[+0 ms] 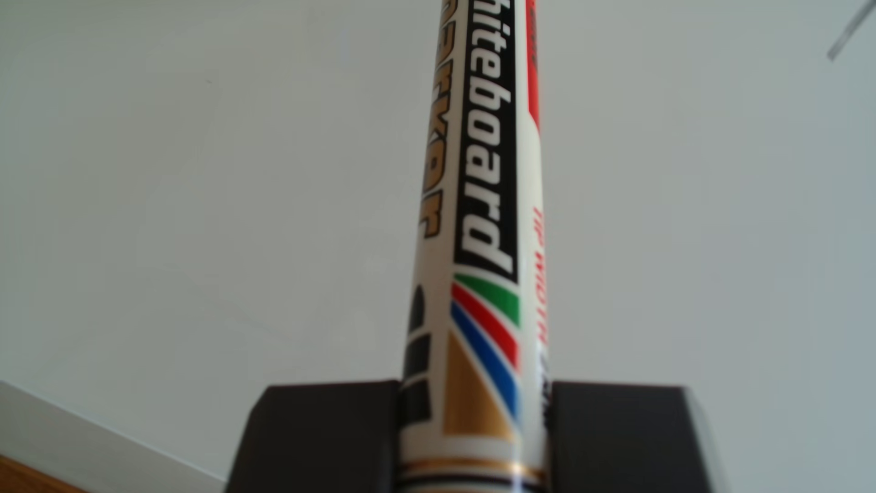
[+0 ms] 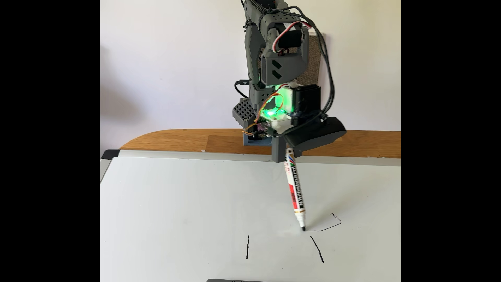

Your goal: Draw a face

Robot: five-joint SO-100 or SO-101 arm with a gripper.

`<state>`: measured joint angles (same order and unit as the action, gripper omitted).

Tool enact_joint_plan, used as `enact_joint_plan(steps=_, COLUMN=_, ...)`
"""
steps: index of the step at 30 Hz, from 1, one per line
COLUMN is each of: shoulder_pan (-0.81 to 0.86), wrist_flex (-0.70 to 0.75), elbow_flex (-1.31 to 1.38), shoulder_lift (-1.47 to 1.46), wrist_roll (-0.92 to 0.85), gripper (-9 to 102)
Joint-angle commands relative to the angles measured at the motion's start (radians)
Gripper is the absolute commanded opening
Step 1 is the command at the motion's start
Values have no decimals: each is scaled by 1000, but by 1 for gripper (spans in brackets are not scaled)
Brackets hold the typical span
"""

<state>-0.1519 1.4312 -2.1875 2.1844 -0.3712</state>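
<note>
The end effector (image 2: 288, 151) is a dark block clamped around a whiteboard marker (image 2: 294, 189); in the other view two dark blocks (image 1: 474, 436) press against the barrel (image 1: 479, 237) from either side. The marker leans away from the arm, and its black tip touches the white board (image 2: 189, 195) at the left end of a thin curved stroke.

The face (image 2: 311, 238) is only partly there, in fine black ink. Taking the marker tip as the landmark: a shallow curve runs right from the tip and hooks up into a small angle; a short vertical stroke sits below and well to the left; a slanted stroke sits just below and slightly right. The marks are faint and small against the board.

Judging from this, too little pressure on the tilted tip could break the line, and too much could drag the marker in its clamp, so the curve misses the two strokes. The board lies on a wooden tabletop (image 2: 189, 139).
</note>
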Motion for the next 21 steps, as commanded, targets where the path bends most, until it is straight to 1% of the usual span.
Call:
enact_joint_plan(steps=1, shoulder_pan=40, wrist_flex=21, elbow_flex=94, shoulder_lift=20, wrist_roll=-28, gripper=-1)
enact_joint_plan(steps=9, shoulder_pan=109, wrist_flex=51, elbow_flex=150, shoulder_lift=15, wrist_roll=-57, gripper=-1)
enact_joint_plan(steps=17, shoulder_pan=249, wrist_flex=49, elbow_flex=172, shoulder_lift=14, wrist_roll=-141, gripper=-1)
enact_joint_plan(steps=21, shoulder_pan=287, wrist_flex=43, elbow_flex=169, shoulder_lift=12, wrist_roll=-166, gripper=-1)
